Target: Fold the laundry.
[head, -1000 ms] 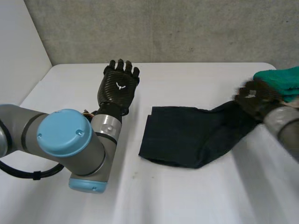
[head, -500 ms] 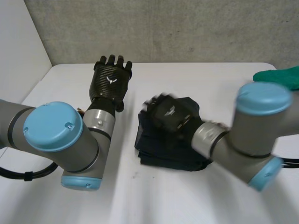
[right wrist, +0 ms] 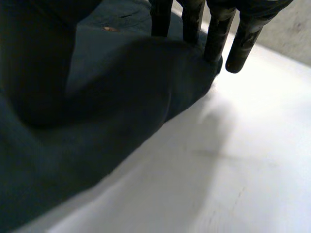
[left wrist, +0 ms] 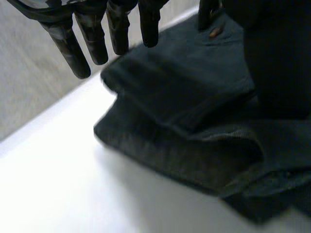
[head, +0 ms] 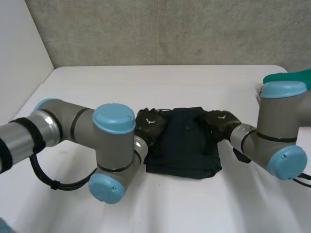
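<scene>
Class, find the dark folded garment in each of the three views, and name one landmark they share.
Head view: the dark garment lies mid-table, between the left hand and the right hand.
Left wrist view: it lies below the left hand's straight fingers.
Right wrist view: it lies beneath the right hand's straight fingers.
Shared landmark: the white table.

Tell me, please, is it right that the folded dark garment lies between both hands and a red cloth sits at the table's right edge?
Not quite: the head view shows the cloth at the table's right edge is green, not red. The folded dark garment does lie between the left hand and right hand.
</scene>
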